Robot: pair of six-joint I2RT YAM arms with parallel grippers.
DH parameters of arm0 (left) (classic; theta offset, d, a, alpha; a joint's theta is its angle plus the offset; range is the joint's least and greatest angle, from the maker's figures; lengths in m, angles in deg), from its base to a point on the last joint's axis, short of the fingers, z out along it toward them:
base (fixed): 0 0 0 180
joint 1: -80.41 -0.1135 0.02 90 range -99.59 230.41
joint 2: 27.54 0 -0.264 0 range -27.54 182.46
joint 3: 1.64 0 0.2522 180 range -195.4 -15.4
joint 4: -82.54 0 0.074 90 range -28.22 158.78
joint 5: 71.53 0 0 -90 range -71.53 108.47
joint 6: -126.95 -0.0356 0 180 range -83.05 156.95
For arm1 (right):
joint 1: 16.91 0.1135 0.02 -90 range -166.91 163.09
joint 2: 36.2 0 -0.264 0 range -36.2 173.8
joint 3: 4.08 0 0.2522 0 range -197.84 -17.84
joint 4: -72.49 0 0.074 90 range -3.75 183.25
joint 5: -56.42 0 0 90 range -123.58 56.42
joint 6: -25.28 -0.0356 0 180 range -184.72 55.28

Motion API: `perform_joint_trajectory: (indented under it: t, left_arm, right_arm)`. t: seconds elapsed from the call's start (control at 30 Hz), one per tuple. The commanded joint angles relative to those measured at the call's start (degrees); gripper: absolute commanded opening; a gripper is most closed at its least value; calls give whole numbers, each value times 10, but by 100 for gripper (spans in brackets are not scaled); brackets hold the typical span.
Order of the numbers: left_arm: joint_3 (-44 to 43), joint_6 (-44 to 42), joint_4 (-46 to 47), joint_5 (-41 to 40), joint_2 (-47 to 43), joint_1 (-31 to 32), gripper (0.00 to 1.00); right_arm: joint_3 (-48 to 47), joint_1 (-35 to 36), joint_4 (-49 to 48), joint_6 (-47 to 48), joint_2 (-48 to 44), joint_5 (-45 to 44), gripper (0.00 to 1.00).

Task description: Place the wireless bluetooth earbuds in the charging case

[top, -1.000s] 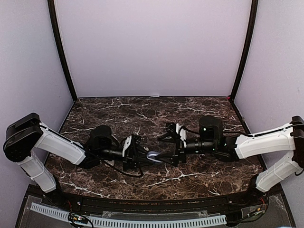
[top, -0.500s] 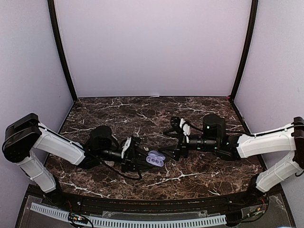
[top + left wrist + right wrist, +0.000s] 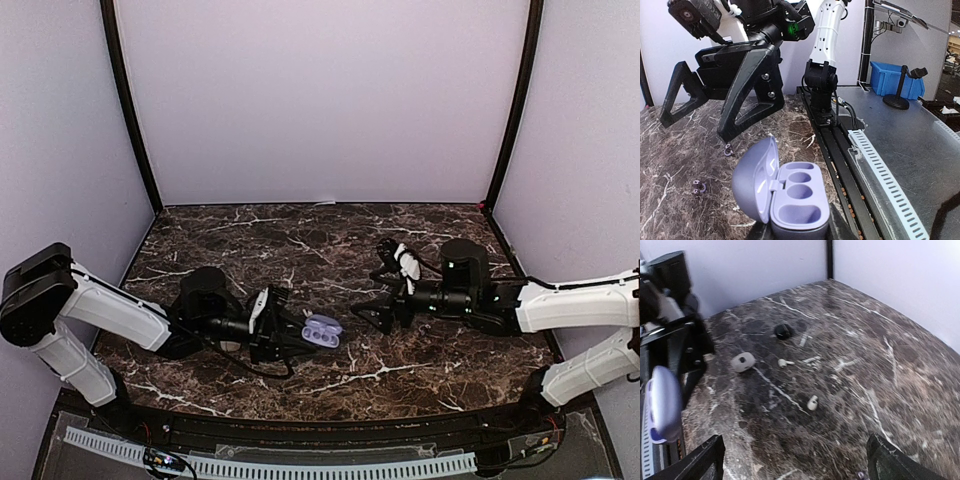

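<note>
**Open case held in the left gripper, earbuds loose on the desk**

The left gripper (image 3: pixel 302 337) is closed on the base of a lilac charging case (image 3: pixel 322 331) and holds it well above the marble desk (image 3: pixel 250 230), near the middle of the front half. In the left wrist view the case (image 3: pixel 799 200) is open. Its lid is swung back to the left and its moulded hollows face up.

The right gripper (image 3: pixel 368 319) is just to the right of the case and points toward it. Its jaws are spread wide with nothing between them. The left wrist camera shows that gripper (image 3: pixel 697 127) hanging over the desk behind the case, apart from it.

The earbuds lie on the desk, outside the case. One tiny dark earbud (image 3: pixel 728 149) is right under the tip of the right gripper's nearer finger. Another dark earbud (image 3: pixel 698 187) is closer to the camera, left of the lid.

The right wrist camera shows a white earbud (image 3: pixel 786 362) with a short stem and a second white earbud (image 3: pixel 812 402) a little apart from it. A pale block (image 3: pixel 743 362) and a round black piece (image 3: pixel 783 331) lie near them. I cannot tell what these two are.
</note>
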Motion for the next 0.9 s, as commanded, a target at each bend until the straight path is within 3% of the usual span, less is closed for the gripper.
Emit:
perform_joint_trajectory:
  t: [0.0,0.17,0.43,0.5,0.87]
  left_arm:
    - [24,18,18,-19,-31,-3,20]
    - [37,25,15,-22,-46,-12,20]
    - [53,27,16,-25,-60,-33,20]
    - [56,26,17,-24,-61,-36,20]
    - [76,19,15,-10,-73,-49,19]
  right_arm:
    - [-12,-19,154,-129,-23,-201,99]
    - [-30,-60,255,-182,-7,-202,97]
    - [-21,-62,246,-286,40,-197,43]
    - [-30,-61,244,-312,63,-209,34]
    - [-98,-56,237,-343,189,-211,26]
